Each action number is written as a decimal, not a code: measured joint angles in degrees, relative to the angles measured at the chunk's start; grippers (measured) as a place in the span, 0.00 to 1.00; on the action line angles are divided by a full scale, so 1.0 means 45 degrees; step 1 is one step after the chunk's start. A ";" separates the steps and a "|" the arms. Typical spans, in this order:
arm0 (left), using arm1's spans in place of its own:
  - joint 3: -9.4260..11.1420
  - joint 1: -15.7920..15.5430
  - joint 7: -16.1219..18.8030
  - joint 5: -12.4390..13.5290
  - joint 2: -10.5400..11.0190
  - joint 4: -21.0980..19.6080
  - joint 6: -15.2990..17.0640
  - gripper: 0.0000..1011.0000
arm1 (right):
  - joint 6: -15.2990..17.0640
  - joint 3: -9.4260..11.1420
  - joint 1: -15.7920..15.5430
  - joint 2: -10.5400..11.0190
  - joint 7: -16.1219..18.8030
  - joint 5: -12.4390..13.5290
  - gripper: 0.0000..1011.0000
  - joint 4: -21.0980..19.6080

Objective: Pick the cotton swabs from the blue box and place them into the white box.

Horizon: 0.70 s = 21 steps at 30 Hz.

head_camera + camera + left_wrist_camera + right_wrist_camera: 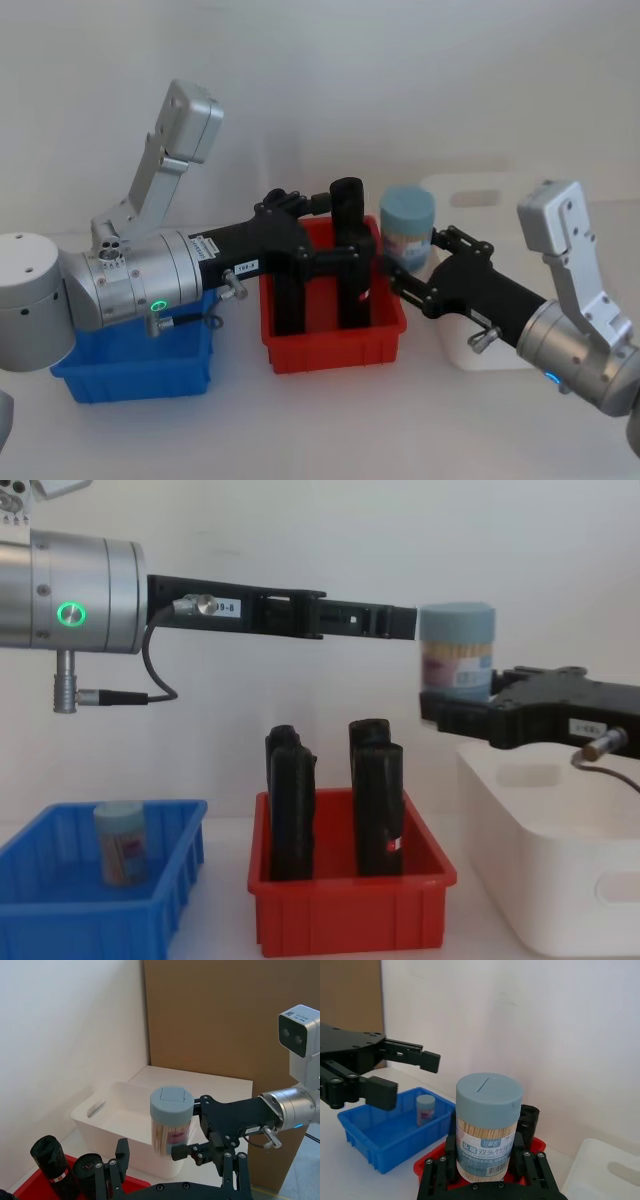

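Your left gripper (411, 1078) looms closest, jaws spread wide and empty, their tips just beside the load in the right jaws. Biggest thing out there, the white box (545, 880), sits below the right jaws, mostly to their outer side. The blue box (60, 920), low and well behind the left jaws, has a second jar (122, 842) waiting. Your right gripper (460, 708) is clamped on the jar of cotton swabs (457, 645), which is upright with its lid above the fingers. Swing it outward over the opening, hold it level, lower it inside the walls, then release.
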State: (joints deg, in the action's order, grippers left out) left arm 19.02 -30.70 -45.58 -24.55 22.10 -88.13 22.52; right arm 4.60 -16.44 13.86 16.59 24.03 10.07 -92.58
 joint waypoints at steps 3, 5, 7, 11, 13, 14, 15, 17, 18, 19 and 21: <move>0.0000 0.0000 0.0000 0.0000 0.0000 0.0000 0.0000 0.99 | 0.0007 0.0125 -0.0093 0.0161 -0.0302 0.0135 0.65 -0.0002; 0.0000 0.0000 0.0000 0.0000 0.0000 0.0000 0.0000 0.99 | 0.0008 0.0271 -0.0158 0.0286 -0.0569 0.0242 0.65 0.0021; 0.0000 0.0000 0.0000 0.0000 0.0000 0.0000 0.0000 0.99 | 0.0007 0.0353 -0.0184 0.0358 -0.0747 0.0310 0.65 0.0070; 0.0000 0.0000 0.0000 0.0000 0.0000 0.0000 0.0000 0.99 | 0.0016 0.0588 -0.0213 0.0544 -0.1258 0.0494 0.65 0.0314; 0.0000 0.0000 0.0000 0.0000 0.0000 0.0000 0.0000 0.99 | 0.0030 0.0658 -0.0202 0.0584 -0.1425 0.0553 0.65 0.0434; 0.0000 0.0000 0.0001 0.0000 0.0000 0.0000 0.0000 0.99 | 0.0048 0.0740 -0.0159 0.0621 -0.1585 0.0603 0.65 0.0608; 0.0001 0.0000 0.0000 0.0000 0.0000 0.0000 0.0000 0.99 | 0.0066 0.0772 -0.0130 0.0632 -0.1683 0.0636 0.65 0.0692; 0.0000 0.0000 0.0000 0.0000 -0.0001 0.0000 0.0000 0.99 | 0.0107 0.0833 -0.0055 0.0642 -0.1831 0.0676 0.65 0.0890; 0.0000 0.0000 0.0001 0.0000 0.0000 0.0000 -0.0001 0.99 | 0.0132 0.0870 0.0008 0.0644 -0.1900 0.0697 0.65 0.1046; 0.0000 0.0000 0.0001 0.0000 -0.0001 0.0000 0.0000 0.99 | 0.0183 0.0919 0.0118 0.0642 -0.2019 0.0737 0.65 0.1291; 0.0000 0.0000 0.0001 0.0000 0.0000 0.0000 0.0000 0.99 | 0.0273 0.0977 0.0313 0.0617 -0.2164 0.0776 0.65 0.1707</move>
State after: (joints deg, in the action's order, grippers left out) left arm 19.02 -30.70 -45.58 -24.55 22.10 -88.13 22.52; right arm 5.83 -12.04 15.27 19.36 14.29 13.56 -84.90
